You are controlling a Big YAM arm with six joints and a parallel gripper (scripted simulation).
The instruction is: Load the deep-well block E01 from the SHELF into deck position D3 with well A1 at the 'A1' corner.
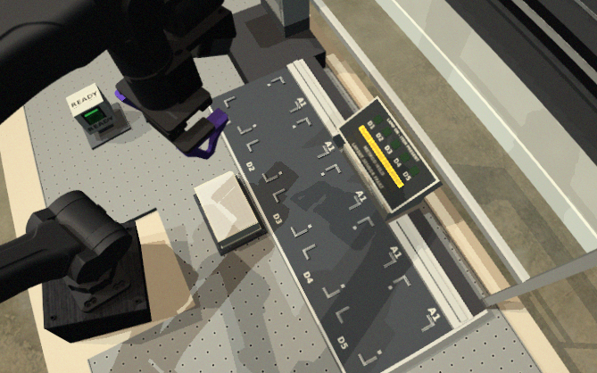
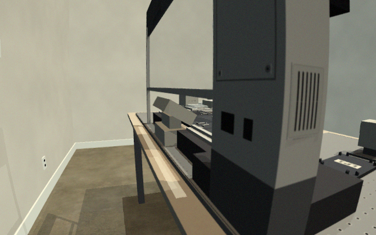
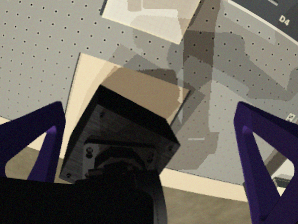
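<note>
Cream-topped and dark-sided, the sealed block [image 1: 228,211] I see lies flat on the perforated bench [image 1: 161,166], just beside the deck [image 1: 337,241] edge near the D3 label [image 1: 277,219], outside the corner brackets. Above the bench between the READY key [image 1: 91,113] and the deck hangs my pincer [image 1: 198,136], purple fingers spread wide, holding nothing.

Top view: high above the table [image 1: 161,296], angled down across the deck plate [image 1: 333,222]. Exterior view: low, off the table's far edge, close behind a grey cabinet [image 2: 271,102]. Wrist view: looks down between the hand's fingers; shares deck corner with top.
</note>
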